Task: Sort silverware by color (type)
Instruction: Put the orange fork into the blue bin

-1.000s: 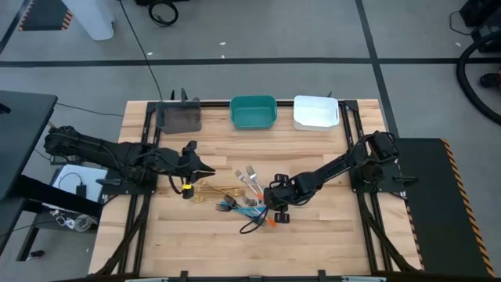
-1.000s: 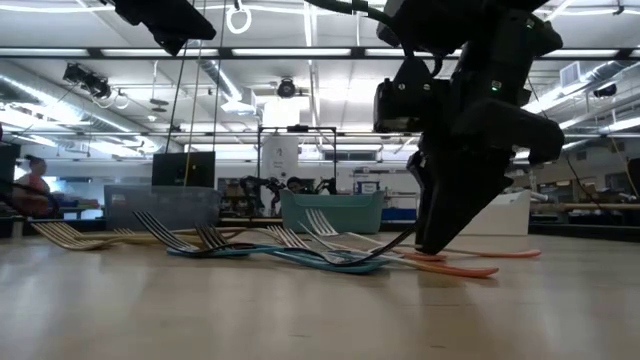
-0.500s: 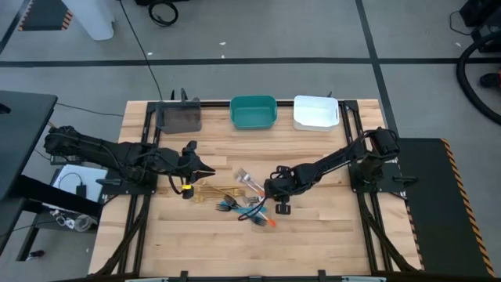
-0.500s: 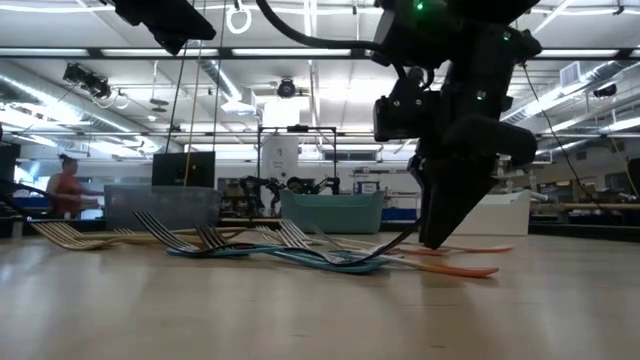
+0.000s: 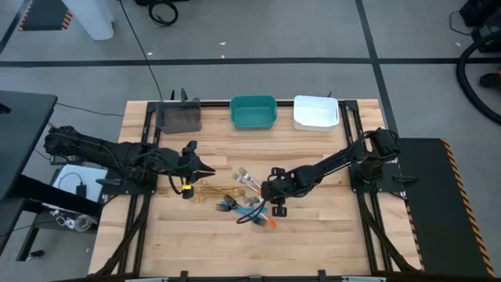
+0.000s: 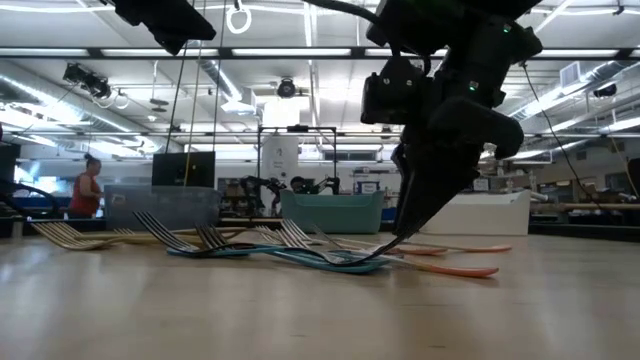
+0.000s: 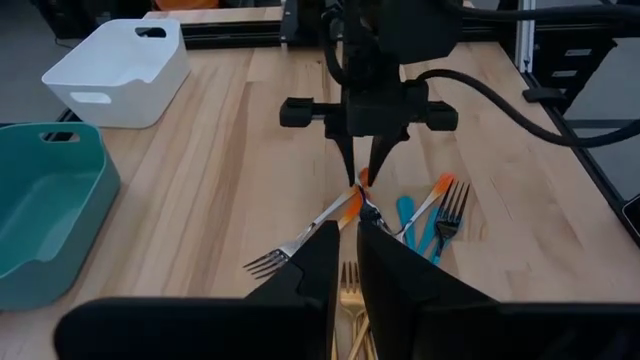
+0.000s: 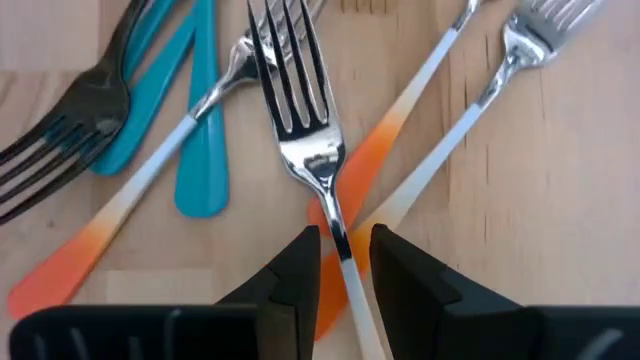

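The silverware [image 5: 244,205] lies in a loose heap at mid-table: gold forks [image 5: 210,193], blue-handled pieces [image 8: 200,150], a dark fork [image 8: 70,130], and orange-handled forks [image 8: 100,225]. My right gripper [image 8: 343,250] comes down on the heap's right side and is closing on a silver fork [image 8: 295,90], whose tines point toward the table's left. My left gripper [image 7: 347,255] hangs well above the table, left of the heap. It is shut, with nothing between its fingers. My right gripper has the silver fork's slim handle just behind the head [image 8: 338,232] between its two fingers. The fingers [image 6: 405,225] slant down from the table's right and lie along the handle. The fork slopes down from them, and its head [image 6: 300,238] is low over the heap.
A grey bin [image 5: 182,117], a teal bin [image 5: 254,112] and a white bin [image 5: 315,112] stand in a row at the table's far edge. Bare wood lies in front of the heap and to its right. A person [image 6: 85,190] moves in the room behind.
My right gripper has shifted a little toward the table's left and far edge. The silver forks at the heap's far side have slid left with it, and one has turned. The person in the background has walked to the right.
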Robot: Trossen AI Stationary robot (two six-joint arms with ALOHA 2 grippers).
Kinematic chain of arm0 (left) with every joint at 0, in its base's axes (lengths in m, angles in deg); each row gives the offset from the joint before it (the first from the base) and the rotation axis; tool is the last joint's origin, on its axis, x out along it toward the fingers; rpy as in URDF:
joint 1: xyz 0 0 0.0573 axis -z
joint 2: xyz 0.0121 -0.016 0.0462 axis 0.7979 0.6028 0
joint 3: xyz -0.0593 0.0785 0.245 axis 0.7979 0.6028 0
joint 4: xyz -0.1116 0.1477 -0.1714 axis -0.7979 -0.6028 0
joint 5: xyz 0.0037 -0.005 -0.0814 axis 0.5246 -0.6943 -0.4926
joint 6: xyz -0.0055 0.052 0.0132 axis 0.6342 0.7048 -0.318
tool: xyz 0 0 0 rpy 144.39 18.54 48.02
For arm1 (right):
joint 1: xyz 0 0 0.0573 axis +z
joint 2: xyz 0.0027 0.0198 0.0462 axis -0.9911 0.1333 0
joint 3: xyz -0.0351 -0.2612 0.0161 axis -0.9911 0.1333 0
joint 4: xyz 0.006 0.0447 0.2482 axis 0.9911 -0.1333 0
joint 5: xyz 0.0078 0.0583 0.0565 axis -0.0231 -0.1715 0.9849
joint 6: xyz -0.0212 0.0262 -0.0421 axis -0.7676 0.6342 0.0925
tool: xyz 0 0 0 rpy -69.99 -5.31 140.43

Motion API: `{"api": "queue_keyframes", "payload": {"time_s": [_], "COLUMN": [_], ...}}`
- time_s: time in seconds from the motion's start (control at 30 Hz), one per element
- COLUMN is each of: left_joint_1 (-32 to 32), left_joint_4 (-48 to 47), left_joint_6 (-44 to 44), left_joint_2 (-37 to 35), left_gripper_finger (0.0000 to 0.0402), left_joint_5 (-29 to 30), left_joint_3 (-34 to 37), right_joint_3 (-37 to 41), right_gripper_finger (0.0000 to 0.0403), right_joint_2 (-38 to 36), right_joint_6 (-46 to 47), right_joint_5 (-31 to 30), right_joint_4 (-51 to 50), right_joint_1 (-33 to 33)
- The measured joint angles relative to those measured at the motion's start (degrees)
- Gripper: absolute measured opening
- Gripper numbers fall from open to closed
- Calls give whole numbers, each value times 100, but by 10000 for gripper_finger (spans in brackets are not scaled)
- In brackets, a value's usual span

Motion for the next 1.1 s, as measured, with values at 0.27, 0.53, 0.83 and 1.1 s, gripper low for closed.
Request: {"api": "queue_keyframes", "payload": {"time_s": [0.27,0.53,0.83,1.1], "left_joint_1": [0,0,-1,-2], "left_joint_4": [-15,-11,-11,-13], "left_joint_6": [-1,-1,-1,-2], "left_joint_2": [0,0,0,0], "left_gripper_finger": [50,50,50,50], "left_joint_5": [-2,-2,-2,-2], "left_joint_3": [0,0,0,0], "right_joint_3": [345,482,485,441], "right_gripper_finger": [95,71,10,12], "right_joint_2": [35,17,15,9], "right_joint_6": [-94,-139,-164,-170], "right_joint_5": [-10,1,130,90], "right_joint_4": [563,670,700,642], "right_joint_1": [-1,-2,-2,-2]}}
